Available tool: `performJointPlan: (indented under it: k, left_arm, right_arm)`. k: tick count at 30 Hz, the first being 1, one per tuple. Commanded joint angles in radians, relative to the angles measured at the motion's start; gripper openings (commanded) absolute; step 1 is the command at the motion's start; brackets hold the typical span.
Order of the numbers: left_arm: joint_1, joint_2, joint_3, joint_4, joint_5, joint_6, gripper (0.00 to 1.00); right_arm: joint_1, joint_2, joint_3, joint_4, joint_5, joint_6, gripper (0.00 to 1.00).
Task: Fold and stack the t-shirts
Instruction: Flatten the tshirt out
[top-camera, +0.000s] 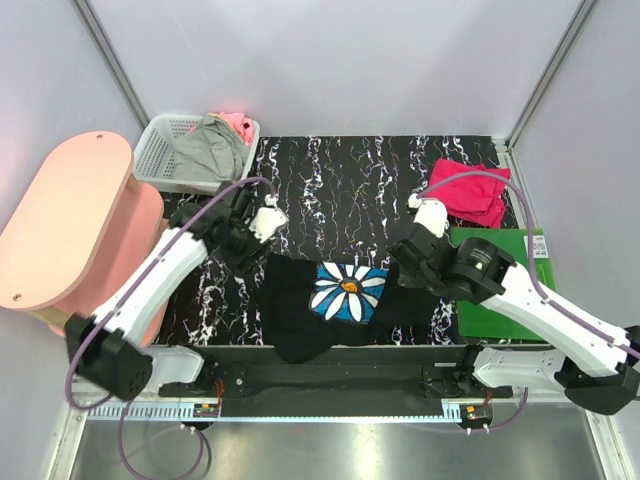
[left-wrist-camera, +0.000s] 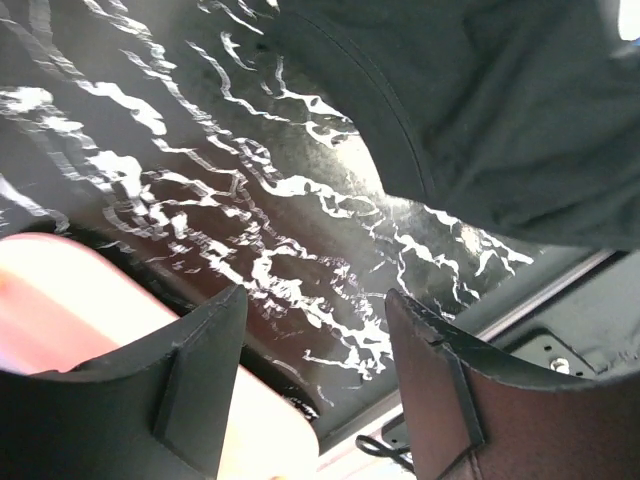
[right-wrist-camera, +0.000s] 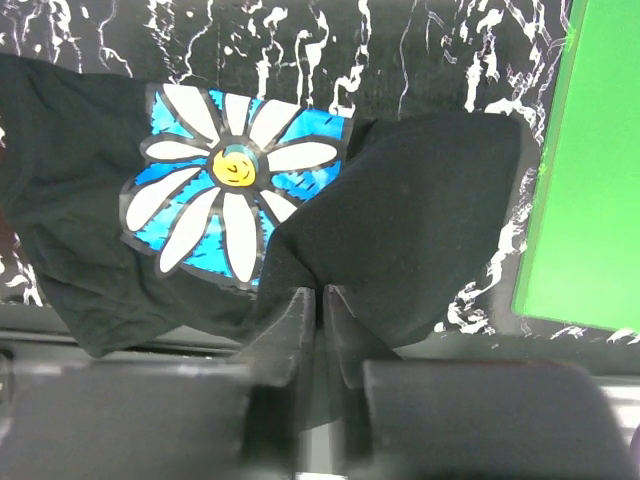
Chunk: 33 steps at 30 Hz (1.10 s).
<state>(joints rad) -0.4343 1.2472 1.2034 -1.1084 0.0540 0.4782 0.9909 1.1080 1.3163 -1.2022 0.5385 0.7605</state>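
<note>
The black daisy-print t-shirt (top-camera: 295, 310) lies rumpled on the surface (top-camera: 340, 180) just left of the green board (top-camera: 500, 300), with one flap folded over. The right claw (right-wrist-camera: 318, 300) pinches that flap's edge, jaws nearly together. Farther left of the board, the left claw (left-wrist-camera: 315, 310) gapes wide and holds nothing. The crimson-pink t-shirt (top-camera: 470, 190) lies bunched at the board's far edge.

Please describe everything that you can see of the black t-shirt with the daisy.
The black t-shirt is soft, matt cloth, rumpled and partly folded, lying on the marbled table near its front edge. Its print is a white daisy on blue with an orange centre. One flap is folded over the print's right side; the right gripper seems to pinch that flap.
</note>
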Motion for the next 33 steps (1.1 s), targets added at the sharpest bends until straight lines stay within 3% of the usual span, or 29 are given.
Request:
performJointPlan:
  k: [1, 4, 5, 13, 22, 24, 27, 28, 33]
  left_arm:
    - [0.002, 0.133, -0.028, 0.096, -0.011, -0.053, 0.62]
    - [0.000, 0.247, 0.011, 0.108, 0.027, -0.085, 0.62]
    - [0.002, 0.300, 0.024, 0.110, 0.052, -0.096, 0.62]
    - [0.003, 0.544, 0.189, 0.098, 0.174, -0.153, 0.62]
    - [0.005, 0.708, 0.229, 0.085, 0.268, -0.193, 0.59]
    - [0.006, 0.719, 0.231, 0.087, 0.273, -0.199, 0.52]
    - [0.012, 0.722, 0.239, 0.091, 0.267, -0.207, 0.08]
    - [0.020, 0.721, 0.243, 0.091, 0.248, -0.211, 0.00]
    - [0.069, 0.654, 0.350, 0.061, 0.208, -0.207, 0.00]
  right_arm:
    - [-0.005, 0.053, -0.025, -0.010, -0.003, 0.045, 0.38]
    - [-0.005, 0.084, -0.002, -0.034, 0.011, 0.057, 0.53]
    - [-0.005, 0.085, 0.006, -0.039, 0.014, 0.059, 0.54]
    - [-0.005, 0.026, 0.052, -0.046, 0.038, 0.074, 0.56]
    - [-0.005, -0.005, 0.043, -0.033, 0.034, 0.065, 0.52]
    - [-0.005, -0.011, 0.035, -0.030, 0.037, 0.062, 0.51]
    - [-0.005, -0.020, 0.009, -0.013, 0.037, 0.050, 0.50]
    - [-0.005, -0.023, 0.000, -0.007, 0.037, 0.046, 0.50]
    - [-0.005, -0.013, -0.083, 0.055, 0.049, 0.028, 0.44]
